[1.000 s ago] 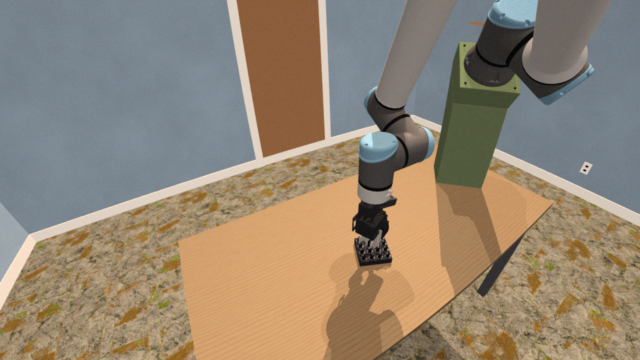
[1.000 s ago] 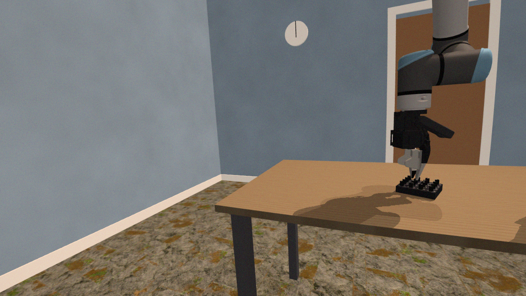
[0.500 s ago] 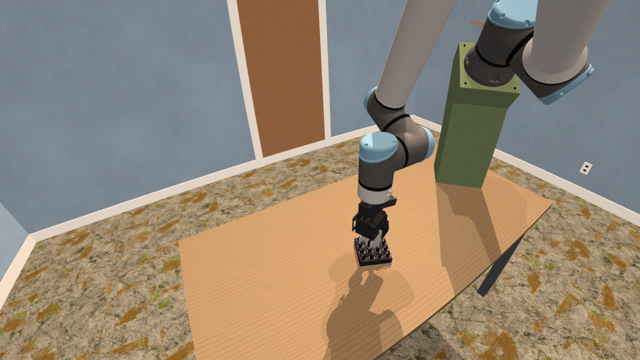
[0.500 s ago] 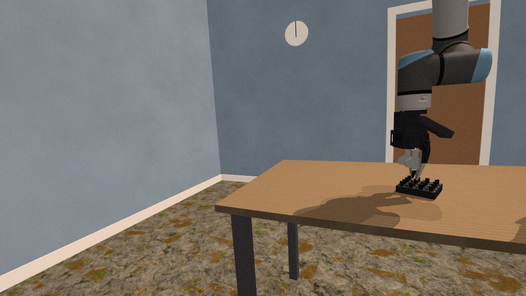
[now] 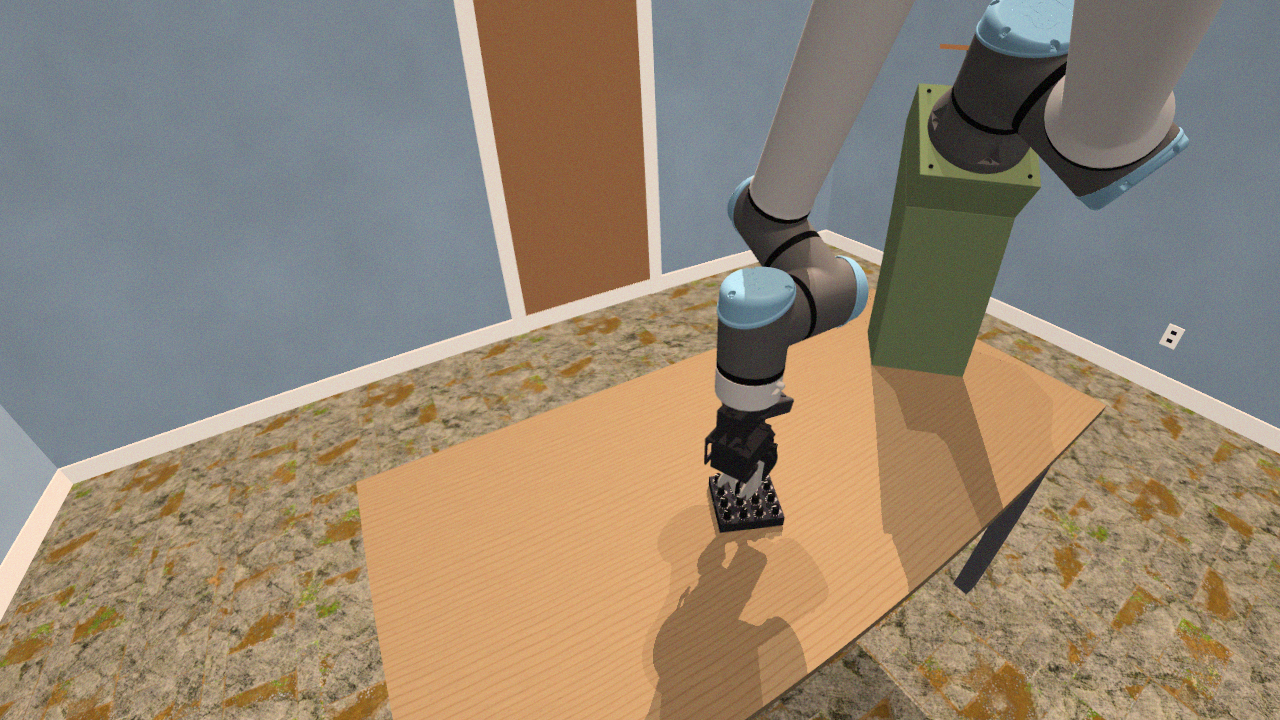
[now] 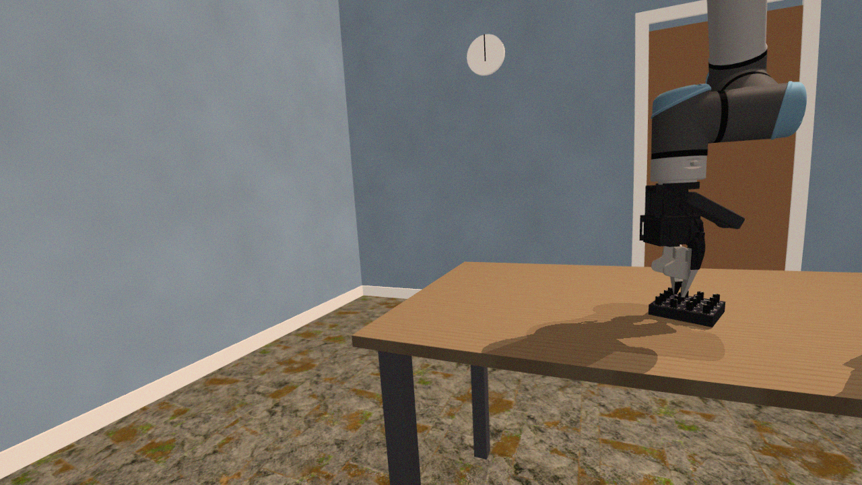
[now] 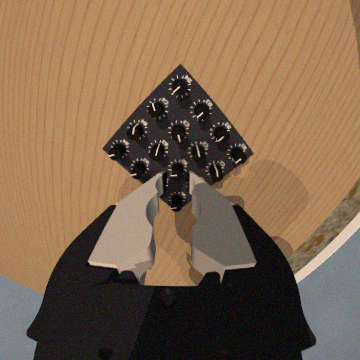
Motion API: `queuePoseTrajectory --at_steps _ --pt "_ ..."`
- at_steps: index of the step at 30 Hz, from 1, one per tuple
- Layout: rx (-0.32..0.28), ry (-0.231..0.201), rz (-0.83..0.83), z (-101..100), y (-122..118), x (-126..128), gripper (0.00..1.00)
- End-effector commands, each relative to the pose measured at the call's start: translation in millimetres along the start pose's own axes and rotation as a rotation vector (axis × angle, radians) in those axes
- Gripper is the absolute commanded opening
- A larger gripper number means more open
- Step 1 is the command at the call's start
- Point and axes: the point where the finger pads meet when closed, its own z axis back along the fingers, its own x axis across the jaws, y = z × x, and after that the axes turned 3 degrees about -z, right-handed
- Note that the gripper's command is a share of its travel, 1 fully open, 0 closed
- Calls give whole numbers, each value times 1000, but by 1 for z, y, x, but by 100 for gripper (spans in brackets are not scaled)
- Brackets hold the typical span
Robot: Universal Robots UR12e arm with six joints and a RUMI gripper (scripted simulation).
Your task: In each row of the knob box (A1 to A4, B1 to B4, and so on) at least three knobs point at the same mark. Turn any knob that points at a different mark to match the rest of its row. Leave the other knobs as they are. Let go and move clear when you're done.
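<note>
Knobs stand in a close grid on the black box (image 5: pixel 751 525) (image 6: pixel 677 315) (image 7: pixel 180 71), which sits flat on the bench (image 5: pixel 519 555) (image 6: pixel 482 295) (image 7: pixel 60 75) directly under my wrist. I have my pincer (image 5: pixel 742 490) (image 6: pixel 681 294) (image 7: pixel 177 173) pointing down into that grid, its tips narrow with a small gap left between them. They stand about a knob (image 7: pixel 177 168) near the corner closest to me in the wrist view; whether they press on its sides, I cannot tell. Keeping them narrow makes sense, since wide fingers would likely nudge neighbours that must stay as they are.

I judge this knob to be the odd one. Its white line leans to the side, while a slim knob (image 7: pixel 158 149) in what I take to be its row shows a steeper line. The fourth knob there seems hidden behind my finger, and the printed letters are too small for me to read. If I am right, the next move is a firm grip and a wrist turn about the knob's own axis, then letting go and rising straight up.

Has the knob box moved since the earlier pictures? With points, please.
No; the knob box (image 5: pixel 747 524) (image 6: pixel 681 314) (image 7: pixel 178 110) sits in the same place relative to the table's edges (image 5: pixel 369 573) (image 6: pixel 421 353).
</note>
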Motion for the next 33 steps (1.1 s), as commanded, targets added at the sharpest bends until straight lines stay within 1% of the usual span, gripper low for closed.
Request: queuePoseTrajectory --at_steps 1,13,33 --pt "-1 0 0 -3 0 0 11" --pt "-1 0 0 -9 0 0 11" --pt "-1 0 0 -10 0 0 11"
